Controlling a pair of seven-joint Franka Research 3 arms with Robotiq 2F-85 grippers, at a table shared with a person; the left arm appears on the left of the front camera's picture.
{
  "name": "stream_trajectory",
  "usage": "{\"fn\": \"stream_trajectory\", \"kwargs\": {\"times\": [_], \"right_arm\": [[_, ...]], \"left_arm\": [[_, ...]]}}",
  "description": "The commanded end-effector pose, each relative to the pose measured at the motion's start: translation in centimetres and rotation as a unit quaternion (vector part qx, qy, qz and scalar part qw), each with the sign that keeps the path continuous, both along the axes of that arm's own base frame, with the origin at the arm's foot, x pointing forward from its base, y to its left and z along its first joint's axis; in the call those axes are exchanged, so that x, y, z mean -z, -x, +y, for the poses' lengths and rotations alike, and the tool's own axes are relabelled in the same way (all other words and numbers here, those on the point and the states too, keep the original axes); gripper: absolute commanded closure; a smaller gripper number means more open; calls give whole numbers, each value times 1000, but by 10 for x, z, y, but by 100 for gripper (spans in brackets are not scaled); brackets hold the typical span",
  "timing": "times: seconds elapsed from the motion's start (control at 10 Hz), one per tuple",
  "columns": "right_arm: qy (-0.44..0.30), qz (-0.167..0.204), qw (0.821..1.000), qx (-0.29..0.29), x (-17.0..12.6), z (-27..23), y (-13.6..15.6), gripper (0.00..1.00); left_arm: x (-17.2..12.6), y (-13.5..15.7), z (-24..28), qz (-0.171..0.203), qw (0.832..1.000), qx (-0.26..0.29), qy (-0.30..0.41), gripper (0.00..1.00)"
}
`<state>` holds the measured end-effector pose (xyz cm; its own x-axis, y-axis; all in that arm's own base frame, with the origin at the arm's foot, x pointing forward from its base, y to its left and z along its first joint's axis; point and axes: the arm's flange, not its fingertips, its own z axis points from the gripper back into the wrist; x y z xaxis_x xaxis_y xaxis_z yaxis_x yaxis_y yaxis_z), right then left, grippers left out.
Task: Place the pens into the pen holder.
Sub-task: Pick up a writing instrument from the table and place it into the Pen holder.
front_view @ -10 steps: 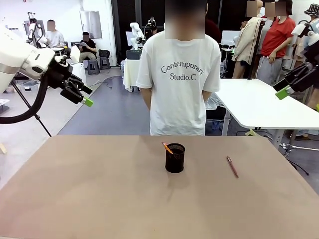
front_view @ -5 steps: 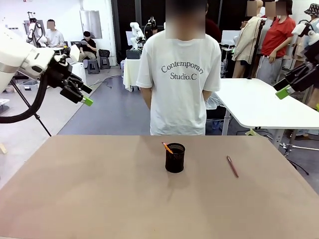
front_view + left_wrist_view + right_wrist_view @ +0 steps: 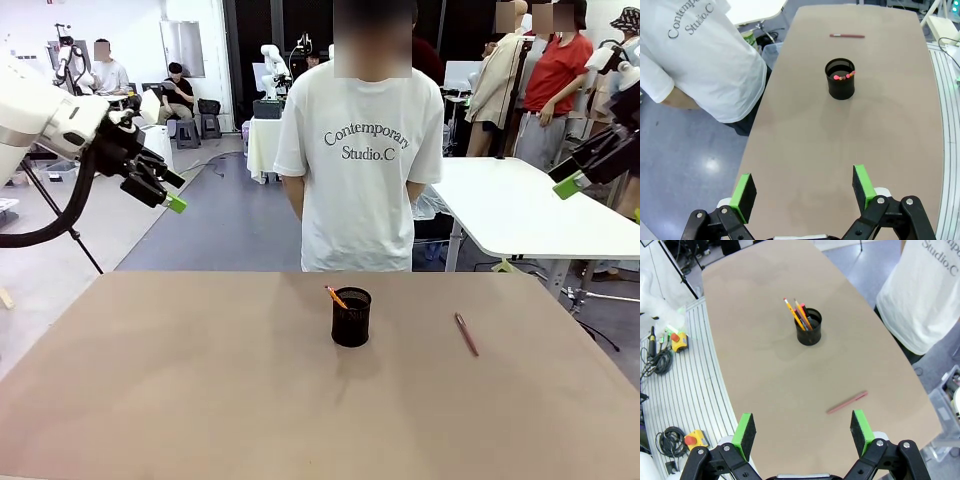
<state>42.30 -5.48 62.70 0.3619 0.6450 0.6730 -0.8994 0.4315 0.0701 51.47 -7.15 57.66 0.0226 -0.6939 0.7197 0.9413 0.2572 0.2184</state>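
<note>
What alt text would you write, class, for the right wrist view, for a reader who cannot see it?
A black mesh pen holder stands on a brown table with pencils leaning in it, while one maroon pen lies apart on the tabletop. The right arm's green-tipped fingers hang open above.

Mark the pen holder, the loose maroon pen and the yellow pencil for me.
pen holder [image 3: 351, 322], front view, middle of its mesh wall.
maroon pen [image 3: 466, 335], front view, middle of its shaft.
yellow pencil [image 3: 792, 311], right wrist view, shaft above the holder's rim.
</note>
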Motion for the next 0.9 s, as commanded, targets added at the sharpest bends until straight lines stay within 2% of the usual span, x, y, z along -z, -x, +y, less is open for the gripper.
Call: {"fn": "stream_trajectory", "kwargs": {"times": [0.0,0.3,0.4,0.7,0.8], "right_arm": [[0,-1,1000,-2,-3,1,0,0],[0,0,1000,0,0,0,0,0],[8,26,999,16,14,18,-7,0],[72,75,990,99,53,90,-29,0],[97,71,981,150,65,111,-41,0]], "left_arm": [[-1,1,1,-3,1000,-3,-1,0],[-1,1,1,-3,1000,-3,-1,0],[-1,1,1,-3,1000,-3,-1,0],[-1,1,1,-3,1000,-3,-1,0],[-1,1,1,-3,1000,-3,-1,0]]}}
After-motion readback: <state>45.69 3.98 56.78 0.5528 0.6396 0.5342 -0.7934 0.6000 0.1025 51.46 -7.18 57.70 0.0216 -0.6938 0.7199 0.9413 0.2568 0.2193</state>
